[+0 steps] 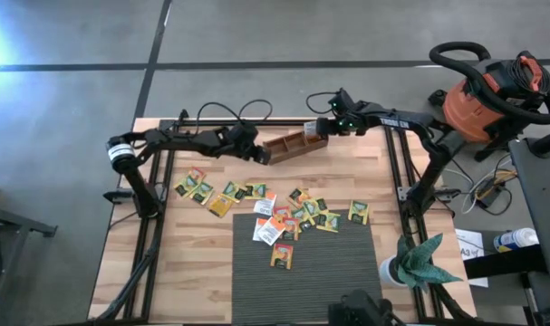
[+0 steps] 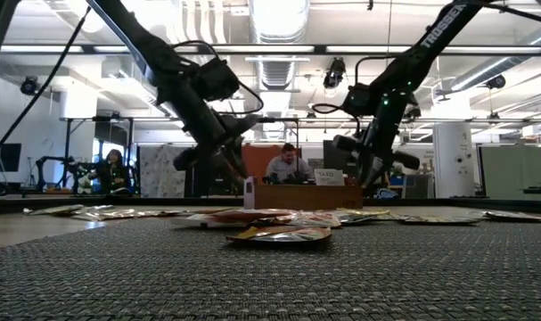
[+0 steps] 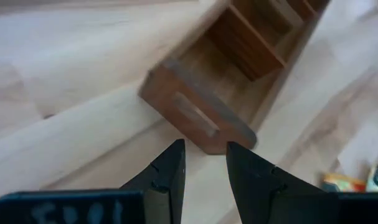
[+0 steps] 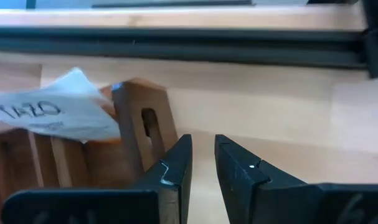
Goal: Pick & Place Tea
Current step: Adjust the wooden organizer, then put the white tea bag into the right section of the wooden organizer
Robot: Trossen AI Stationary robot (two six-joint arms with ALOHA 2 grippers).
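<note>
While the high view shows most tea sachets (image 1: 273, 215) scattered on the table (image 1: 166, 263), we count the task barely begun. In wrist views, the left gripper (image 3: 205, 163) and right gripper (image 4: 203, 155) hover narrowly parted, empty, at the tray (image 4: 142, 127), which holds one white sachet (image 4: 48, 115).

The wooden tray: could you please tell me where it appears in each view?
High: wooden tray, top centre, between both grippers.
Low: centre, behind the sachets.
Left wrist: upper middle, beyond the fingers.
Right wrist: lower left.
Shared landmark: the tray's slotted end wall.
</note>
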